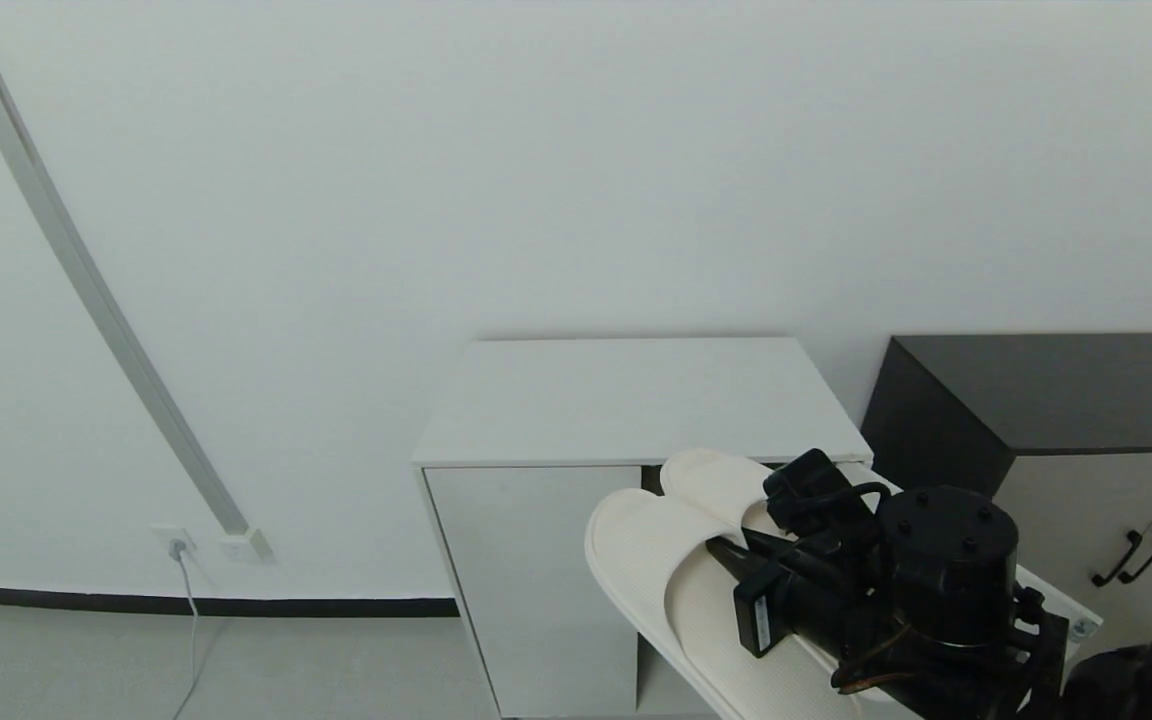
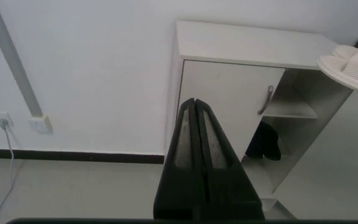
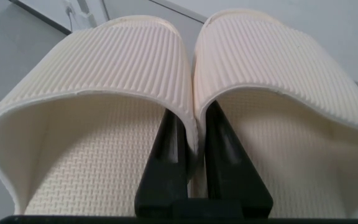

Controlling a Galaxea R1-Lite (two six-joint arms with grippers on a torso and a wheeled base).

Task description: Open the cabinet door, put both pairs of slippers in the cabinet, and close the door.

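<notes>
Right now the right gripper (image 3: pixel 196 124) is clamped on the touching inner edges of both white slippers (image 3: pixel 123 68), one finger inside each, holding the pair at 5 o'clock from the cabinet (image 1: pixel 626 400) top. The cabinet's right half stands open, with dark shoes (image 2: pixel 265 142) inside. The left gripper (image 2: pixel 196 106) faces the cabinet, pressed closed on nothing.

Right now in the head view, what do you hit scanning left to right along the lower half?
wall socket → white cabinet's closed door → pair of slippers → dark-topped cabinet
</notes>
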